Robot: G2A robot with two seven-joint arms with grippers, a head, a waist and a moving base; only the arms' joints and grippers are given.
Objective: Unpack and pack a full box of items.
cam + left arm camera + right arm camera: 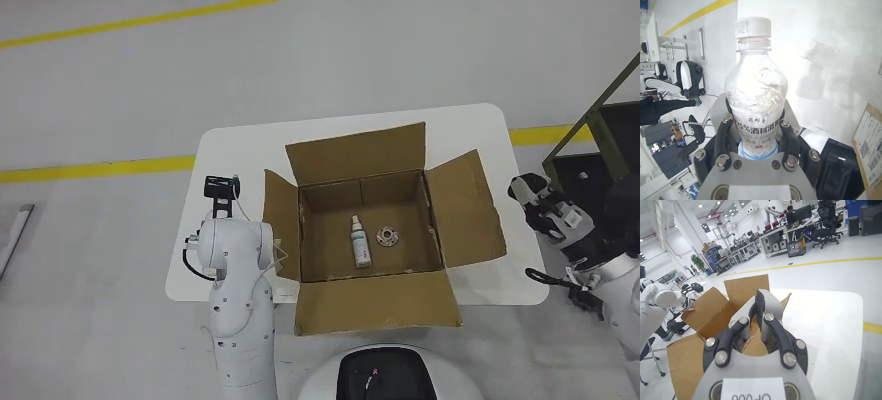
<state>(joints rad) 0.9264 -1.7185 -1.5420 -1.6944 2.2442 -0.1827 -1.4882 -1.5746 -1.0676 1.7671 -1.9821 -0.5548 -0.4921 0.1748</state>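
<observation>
1. See the clear bottle (755, 85), white cap on. The left gripper (756, 123) has its jaws clamped on the bottle's labelled body.
2. You will find that gripper just beside the left side of the box (355, 155).
3. The box stands open on the white counter (240, 150) with all four flaps spread. Inside, a spray bottle (360, 242) lies flat, with a round metal part (388, 236) just beside it.
4. See the right gripper (759, 294) off the box's right side. Its jaws are clenched together on nothing.
</observation>
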